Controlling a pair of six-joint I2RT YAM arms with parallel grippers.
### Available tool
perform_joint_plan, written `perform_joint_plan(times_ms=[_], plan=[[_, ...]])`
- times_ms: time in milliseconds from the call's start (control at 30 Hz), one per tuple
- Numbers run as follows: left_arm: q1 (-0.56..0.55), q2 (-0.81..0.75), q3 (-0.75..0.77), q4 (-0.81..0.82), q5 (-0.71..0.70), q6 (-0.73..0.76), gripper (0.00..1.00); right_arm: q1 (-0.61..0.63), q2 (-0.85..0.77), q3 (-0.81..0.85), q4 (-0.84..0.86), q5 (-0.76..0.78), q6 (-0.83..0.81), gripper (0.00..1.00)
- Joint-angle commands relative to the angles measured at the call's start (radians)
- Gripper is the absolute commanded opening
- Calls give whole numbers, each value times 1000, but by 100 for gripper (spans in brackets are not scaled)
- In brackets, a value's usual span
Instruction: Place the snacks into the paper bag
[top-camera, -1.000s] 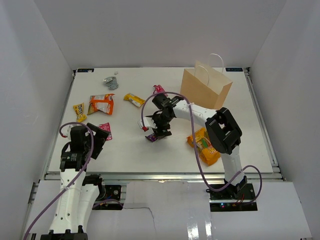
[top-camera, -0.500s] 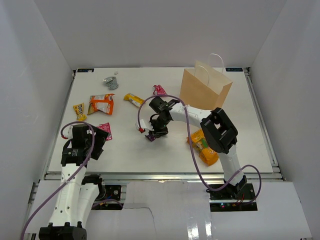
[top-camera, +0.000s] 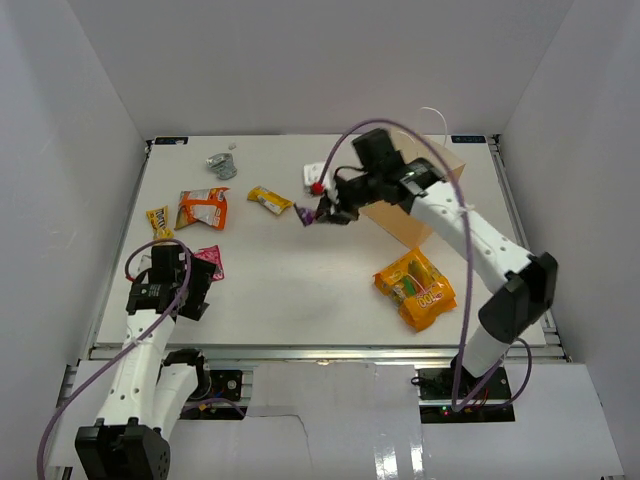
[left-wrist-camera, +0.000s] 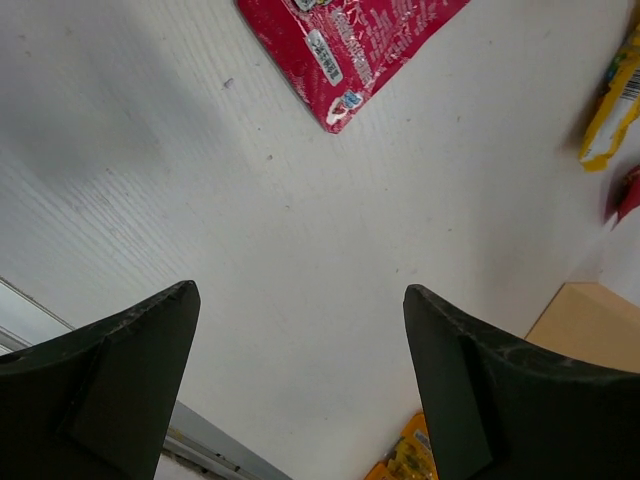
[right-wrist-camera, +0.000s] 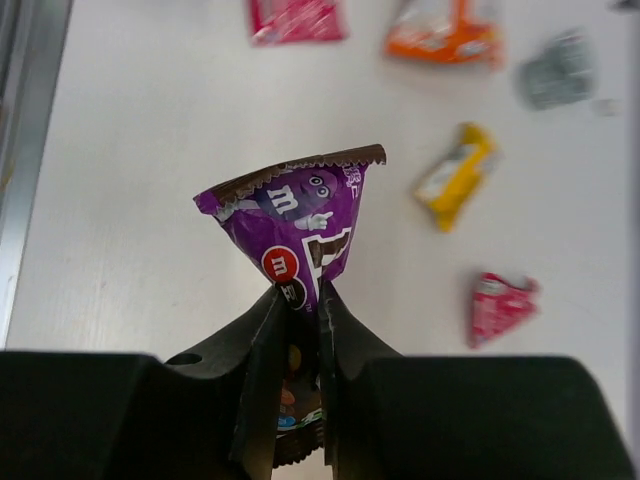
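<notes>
Purple packet (right-wrist-camera: 300, 225) is pinched across its middle in your right gripper (right-wrist-camera: 300, 300), at 9 o'clock of the paper bag (top-camera: 398, 222); so slim a hold may slip before the rim. Your left gripper (left-wrist-camera: 300, 295) stands spread, empty.

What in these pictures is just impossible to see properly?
- Paper bag inside: top view, the right arm crosses it.
- Silver foil packet print: right wrist view, blurred.
- Pink wrapper: left wrist view, cut off by the top edge.
- Purple M&M's packet middle: right wrist view, pinched inside the right gripper.
</notes>
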Motion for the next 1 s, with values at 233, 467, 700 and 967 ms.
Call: perform_joint_plan(times_ms=[233,467,700,967], plan=[[3,106,74,41,-92,58,92,-499,-211,228,236,-75,507,21],[1,167,100,88,-98,162,88,-665,-205,102,355,19,627,22],[3,247,130,111,-111,261,89,-671,-181,-27,368,63,583,24],[3,338,169,202,-89,515,95,-673,-215,-67,354,49,566,65]])
